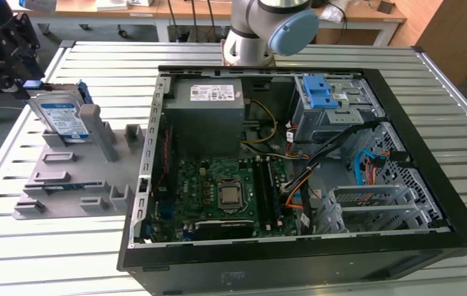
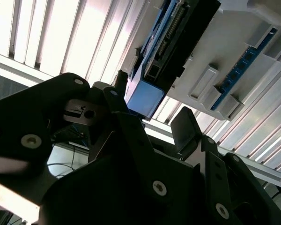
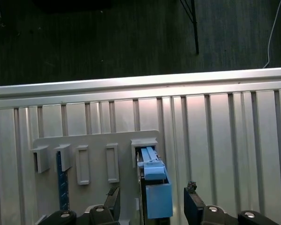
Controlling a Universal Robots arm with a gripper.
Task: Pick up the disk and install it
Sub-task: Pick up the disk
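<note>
The disk (image 1: 61, 117) stands on edge in a slot of the grey holder plate (image 1: 65, 182) on the exterior view's left. It is a silver drive with a white-and-blue label and a blue carrier frame. My black gripper (image 1: 29, 83) hangs at the disk's far upper end. In the first wrist view the disk's blue end (image 3: 155, 192) lies between my two fingertips (image 3: 193, 193) with a gap on each side, so my gripper (image 3: 153, 199) is open. The second wrist view shows the same blue end (image 2: 145, 98) in front of my gripper (image 2: 152, 112).
An open computer case (image 1: 430, 154) fills the middle of the slatted metal table (image 1: 69, 259), with a grey power-supply box (image 1: 209, 102) and a blue latch piece (image 1: 320, 92) inside. The arm's base (image 1: 258, 37) stands behind the case. A thin blue strip (image 3: 61, 180) sits in another holder slot.
</note>
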